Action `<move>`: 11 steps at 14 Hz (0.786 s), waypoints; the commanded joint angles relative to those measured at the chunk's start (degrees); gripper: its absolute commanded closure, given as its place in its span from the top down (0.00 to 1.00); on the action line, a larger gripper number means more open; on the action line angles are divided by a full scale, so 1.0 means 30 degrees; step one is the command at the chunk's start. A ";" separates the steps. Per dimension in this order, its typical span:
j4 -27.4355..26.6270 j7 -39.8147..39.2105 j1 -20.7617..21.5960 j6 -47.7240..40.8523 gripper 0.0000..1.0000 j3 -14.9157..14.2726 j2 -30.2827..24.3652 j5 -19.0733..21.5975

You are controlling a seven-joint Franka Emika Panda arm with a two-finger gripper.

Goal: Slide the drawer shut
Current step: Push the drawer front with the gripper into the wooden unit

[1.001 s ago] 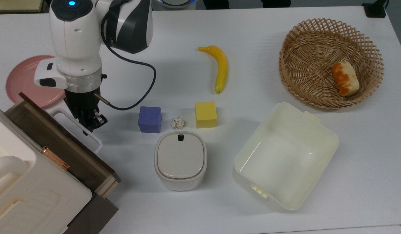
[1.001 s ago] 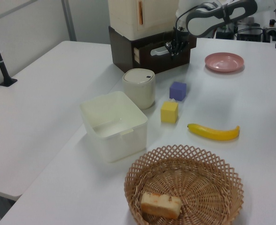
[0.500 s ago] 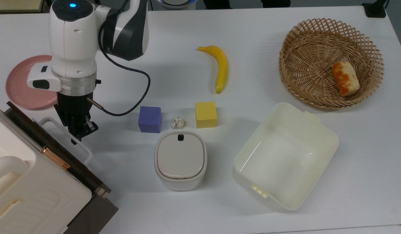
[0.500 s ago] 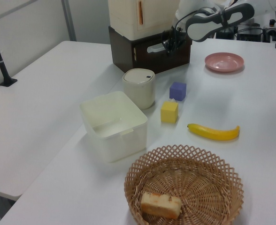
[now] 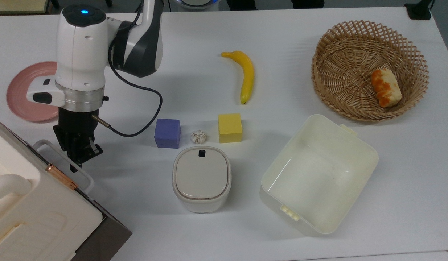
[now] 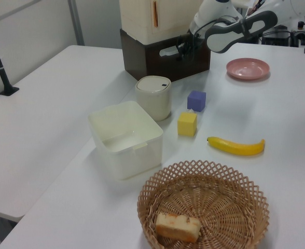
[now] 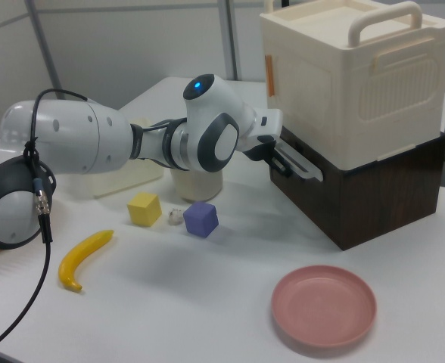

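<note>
The drawer (image 6: 169, 58) sits pushed into the dark brown cabinet (image 7: 381, 181) under the cream box. In the top view only its white loop handle (image 5: 84, 174) sticks out from beneath the cream top. My gripper (image 5: 78, 155) points down at the handle and rests against its outer side, shut with nothing held. In the left view the gripper (image 6: 185, 46) is right at the handle (image 6: 167, 51) on the dark front panel. The right view has the gripper (image 7: 272, 153) pressed to the handle (image 7: 300, 166).
A pink plate (image 5: 22, 92) lies behind the arm. A purple cube (image 5: 167, 133), a small white lump (image 5: 198, 136), a yellow cube (image 5: 230, 127) and a lidded cream pot (image 5: 201, 178) stand close by. Further off are a banana (image 5: 246, 76), a cream tub (image 5: 320, 174) and a wicker basket (image 5: 369, 69).
The drawer has slid into the cabinet, from well out a few seconds ago to flush now. My gripper moved with the handle toward the top view's lower left.
</note>
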 commanded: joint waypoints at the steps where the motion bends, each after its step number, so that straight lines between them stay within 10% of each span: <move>1: 0.0474 0.0549 0.0107 0.1197 0.00 -0.0249 0.0398 -0.0458; 11: 0.0005 -0.0418 0.0925 -0.0402 0.00 -0.0190 -0.0654 -0.0605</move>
